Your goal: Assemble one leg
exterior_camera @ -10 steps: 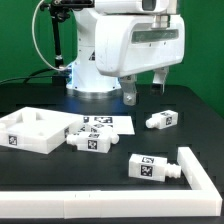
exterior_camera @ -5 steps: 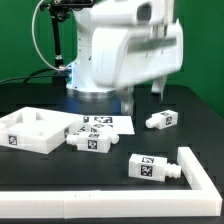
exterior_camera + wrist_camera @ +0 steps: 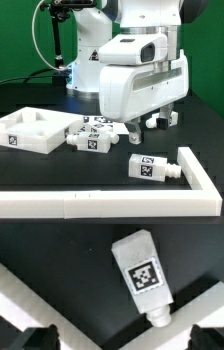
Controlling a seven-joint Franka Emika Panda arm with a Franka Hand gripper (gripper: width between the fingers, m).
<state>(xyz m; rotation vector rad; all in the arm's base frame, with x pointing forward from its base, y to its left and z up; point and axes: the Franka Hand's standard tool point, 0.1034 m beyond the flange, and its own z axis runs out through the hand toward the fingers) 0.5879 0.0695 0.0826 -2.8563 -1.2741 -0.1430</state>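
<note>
A leg, a stubby white peg with a square tag, lies on the black table near the front, its narrower end toward the white rail. In the wrist view this leg lies ahead of the fingertips, with its narrow end closest to them. My gripper hangs above and behind this leg, open and empty; in the wrist view the gripper holds nothing. Two more legs lie beside the white square panel. Another leg is partly hidden behind the gripper.
The marker board lies beside the panel. The white rail runs along the table's front edge and turns back at the exterior view's right. In the wrist view it shows as white bars either side of the leg.
The gripper has come down and forward toward the front leg. It now covers part of the marker board and the back right leg. No part has moved.
</note>
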